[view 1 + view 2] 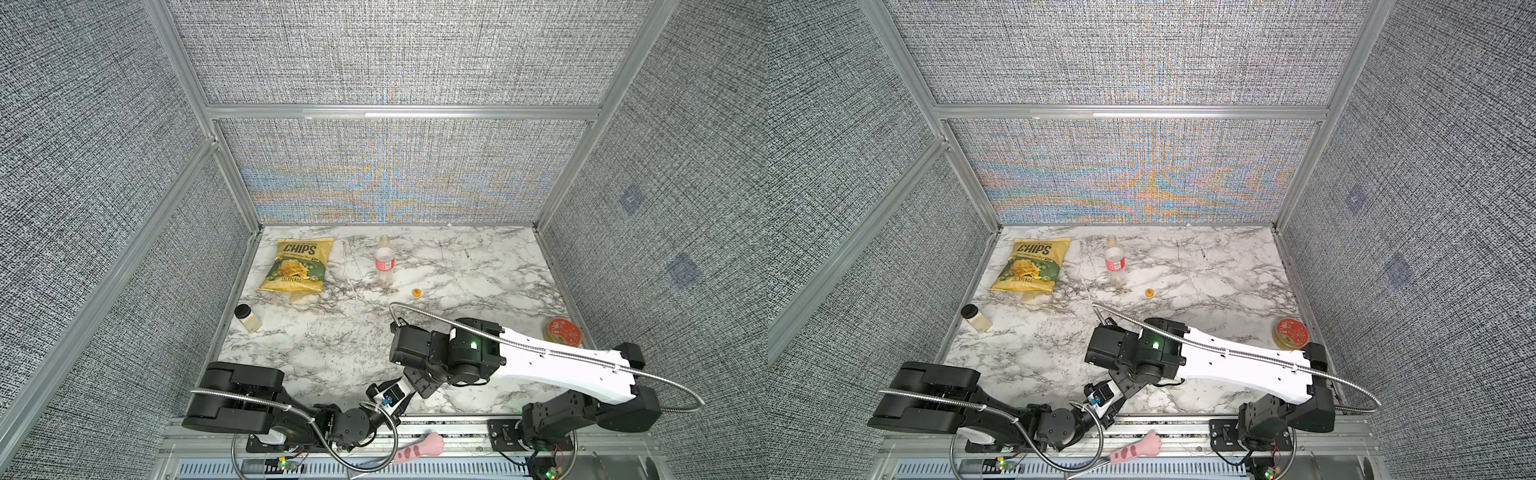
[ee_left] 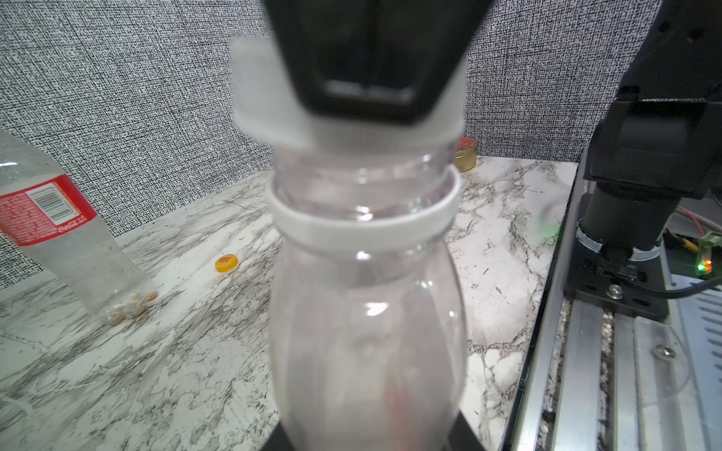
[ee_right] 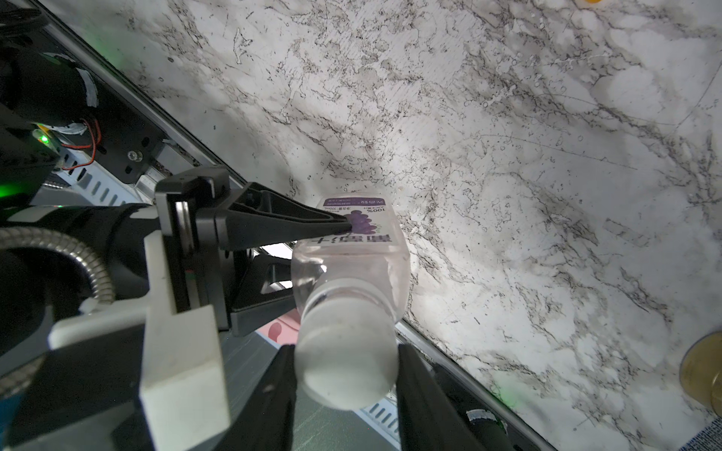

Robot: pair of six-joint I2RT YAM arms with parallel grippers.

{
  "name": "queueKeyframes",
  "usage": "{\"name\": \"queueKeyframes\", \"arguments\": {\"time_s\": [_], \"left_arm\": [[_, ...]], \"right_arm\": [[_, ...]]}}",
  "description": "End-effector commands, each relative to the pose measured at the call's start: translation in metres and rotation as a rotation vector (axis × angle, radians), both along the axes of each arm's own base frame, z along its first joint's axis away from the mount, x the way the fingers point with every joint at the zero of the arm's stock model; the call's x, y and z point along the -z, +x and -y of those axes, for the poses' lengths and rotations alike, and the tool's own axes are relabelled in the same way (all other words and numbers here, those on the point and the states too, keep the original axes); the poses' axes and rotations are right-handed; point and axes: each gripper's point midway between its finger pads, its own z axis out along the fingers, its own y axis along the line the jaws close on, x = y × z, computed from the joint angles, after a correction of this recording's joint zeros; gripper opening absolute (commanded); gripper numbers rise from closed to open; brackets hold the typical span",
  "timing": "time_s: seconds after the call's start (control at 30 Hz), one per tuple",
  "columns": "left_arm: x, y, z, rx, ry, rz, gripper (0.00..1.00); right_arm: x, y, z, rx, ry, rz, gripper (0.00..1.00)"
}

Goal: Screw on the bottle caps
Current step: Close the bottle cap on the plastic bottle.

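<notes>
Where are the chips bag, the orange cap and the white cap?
chips bag (image 1: 300,266), in a top view, middle of its front
orange cap (image 1: 416,293), in a top view, its middle
white cap (image 3: 345,365), right wrist view, its flat top

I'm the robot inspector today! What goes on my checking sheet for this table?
Surface: marble table, veined.
Job's things: squarish bottle gripped; white cap on its neck, threads showing below; tall bottle standing uncapped; orange cap lying apart.
Clutter: chips bag, black-lidded jar, red tin.
Grippers: left gripper shut on squarish bottle; right gripper shut on white cap.
Cables: metal hoses arching along both arms.
Surroundings: grey fabric walls, metal frame.
</notes>
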Motion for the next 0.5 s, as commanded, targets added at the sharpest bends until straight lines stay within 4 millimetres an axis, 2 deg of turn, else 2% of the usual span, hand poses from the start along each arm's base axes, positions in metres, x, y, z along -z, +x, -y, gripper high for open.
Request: {"name": "queueKeyframes", "arguments": {"time_s": [0.0,0.47], "left_arm": [[-0.0041,-0.0003,0.0021,0.001,-0.022,-0.010,0.35],[-0.0044,-0.0003,0.0022,0.002,-0.024,-0.010,0.35]], "right_arm": [[0.0019,0.0002,0.0022,-0.001,-0.011,0.004,0.41],[0.0000,-0.0010,-0.0041,0.007,0.017,-0.002,0.42]]}}
